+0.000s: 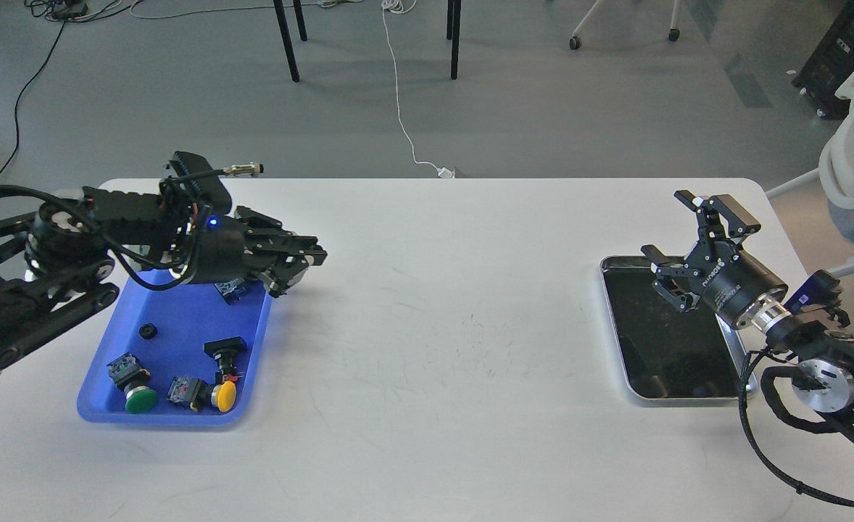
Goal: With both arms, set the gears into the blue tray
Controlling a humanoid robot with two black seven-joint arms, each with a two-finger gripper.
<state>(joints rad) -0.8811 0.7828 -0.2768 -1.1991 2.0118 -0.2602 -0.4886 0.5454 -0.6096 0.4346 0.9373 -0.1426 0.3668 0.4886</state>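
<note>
Inside blue tray (101,395), gear (148,331), push-button switches (180,384)

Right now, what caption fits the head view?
Left gripper at the blue tray's far corner, one gear inside among switches; right gripper open over the silver tray.

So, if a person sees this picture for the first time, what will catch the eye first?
Probably the blue tray at the table's left, holding a green-capped switch, a yellow-capped switch and one small gear. The left end effector reaches over its far right corner. At the right, the right end effector hangs open above a silver tray.
</note>
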